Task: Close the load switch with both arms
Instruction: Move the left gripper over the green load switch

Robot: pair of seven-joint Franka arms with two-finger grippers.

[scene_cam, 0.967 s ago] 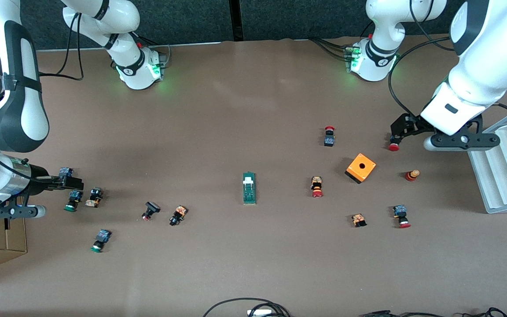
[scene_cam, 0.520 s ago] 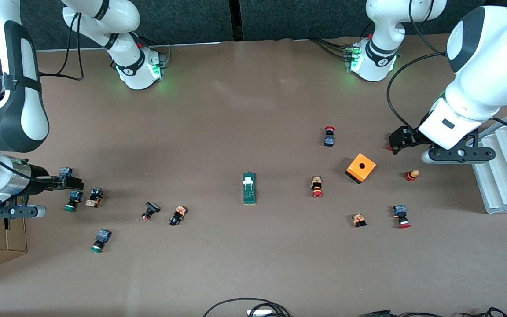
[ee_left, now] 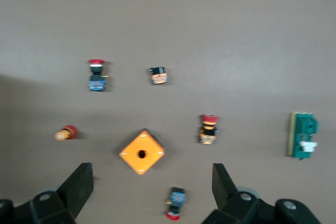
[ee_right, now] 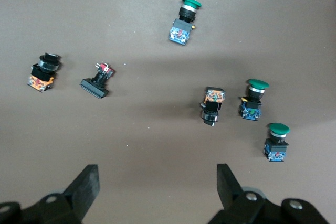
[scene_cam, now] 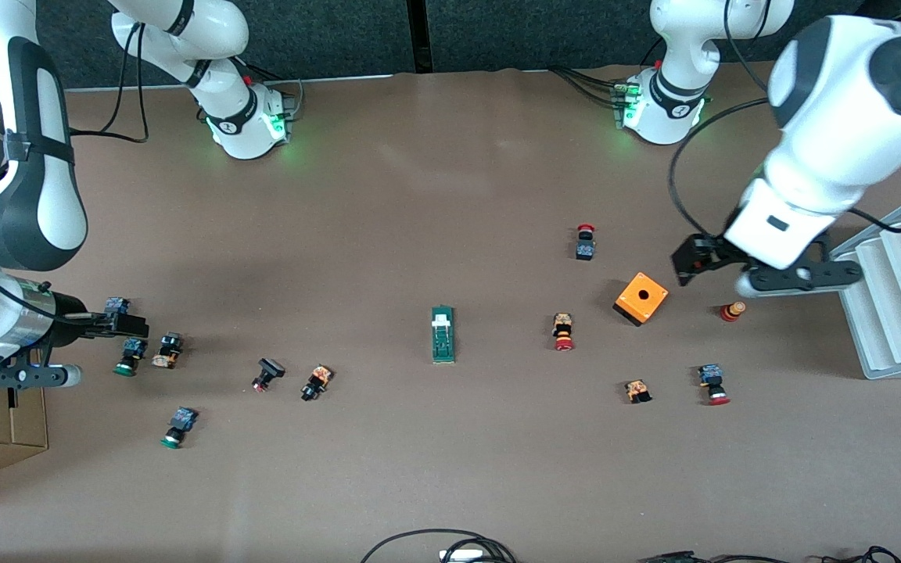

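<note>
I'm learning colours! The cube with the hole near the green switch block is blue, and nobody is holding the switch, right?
Not quite. The cube with the hole is orange, not blue, as the front view shows. The rest holds: the green load switch lies alone on the table, with neither end effector touching it.

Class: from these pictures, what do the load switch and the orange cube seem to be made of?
Load switch: probably moulded plastic, matte dark green with a white tab, no metallic glint. Orange cube: likely plastic too, smooth uniform orange faces, crisp edges, a round hole on top.
</note>
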